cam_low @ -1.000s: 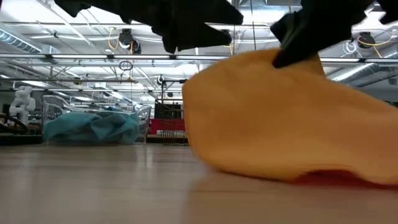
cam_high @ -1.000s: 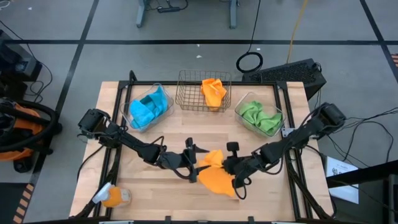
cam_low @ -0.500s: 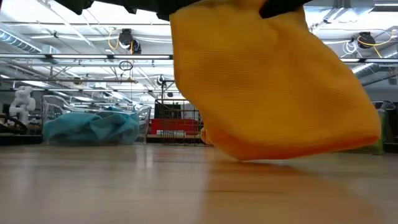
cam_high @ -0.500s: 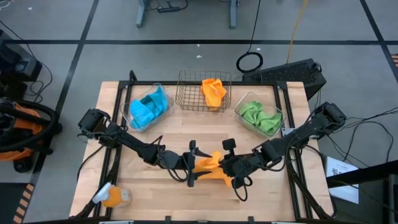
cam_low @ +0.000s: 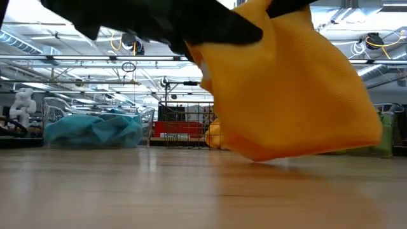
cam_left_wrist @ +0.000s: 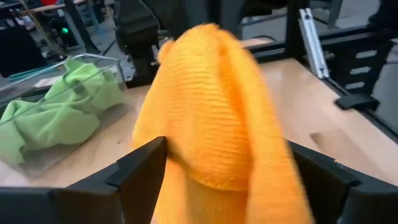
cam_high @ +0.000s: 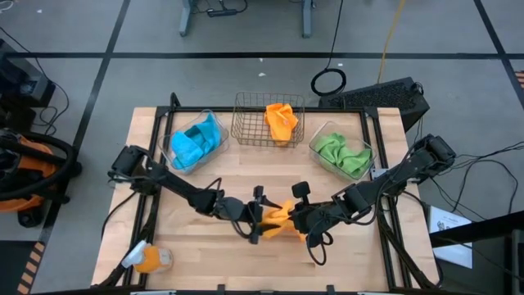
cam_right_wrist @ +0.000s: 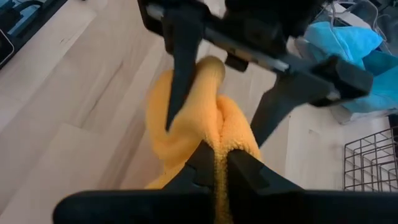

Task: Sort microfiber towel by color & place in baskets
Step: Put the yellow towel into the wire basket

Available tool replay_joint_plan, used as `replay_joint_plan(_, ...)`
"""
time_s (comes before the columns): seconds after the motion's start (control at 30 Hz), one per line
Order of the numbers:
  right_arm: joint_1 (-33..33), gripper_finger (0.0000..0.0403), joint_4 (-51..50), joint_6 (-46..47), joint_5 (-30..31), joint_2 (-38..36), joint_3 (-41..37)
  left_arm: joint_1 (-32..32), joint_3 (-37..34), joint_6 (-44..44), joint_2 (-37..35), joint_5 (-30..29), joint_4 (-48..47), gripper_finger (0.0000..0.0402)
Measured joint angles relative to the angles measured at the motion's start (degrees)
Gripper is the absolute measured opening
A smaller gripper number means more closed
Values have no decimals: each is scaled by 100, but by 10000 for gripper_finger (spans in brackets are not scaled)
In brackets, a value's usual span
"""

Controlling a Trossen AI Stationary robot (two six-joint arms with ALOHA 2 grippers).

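- Far left, back of table: clear bin (cam_high: pixel 193 141) filled with blue towels (cam_high: pixel 198 139).
- Front left corner: small orange-and-white bottle (cam_high: pixel 147 260) lying on the table (cam_high: pixel 205 258).
- Centre back: wire basket (cam_high: pixel 268 120) holding one orange cloth (cam_high: pixel 280 120).
- Centre front: left gripper (cam_high: pixel 255 224), fingers spread wide around an orange towel (cam_high: pixel 278 221), not clamped on it.
- Just right: right gripper (cam_high: pixel 296 221) pinched tight on that towel, lifted off the wood.
- Right back: clear bin (cam_high: pixel 341 152) of green towels (cam_high: pixel 342 152).
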Motion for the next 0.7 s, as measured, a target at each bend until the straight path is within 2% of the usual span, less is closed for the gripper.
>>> replay_joint_plan(0.1, 0, 8, -11, -67, 0, 0, 0, 111, 0, 112, 190, 0, 210, 268)
replay_joint_plan(0.2, 0, 9, -13, -87, 0, 0, 0, 156, 0, 312, 351, 0, 472, 222)
replay_joint_plan(0.3, 0, 9, -20, 21, -28, 0, 0, 150, 0, 525, 394, 159, 697, 152)
replay_joint_plan(0.47, 2, 18, -28, 993, -169, 0, 0, 64, 0, 723, 367, 1219, 868, 25)
replay_joint_plan(0.57, 4, 49, -61, 1476, -490, 0, 0, 63, 0, 737, 357, 1574, 1035, 18)
replay_joint_plan(0.7, 99, 112, -190, 1849, -362, 69, -1, 59, 0, 835, 357, 1631, 1090, 18)
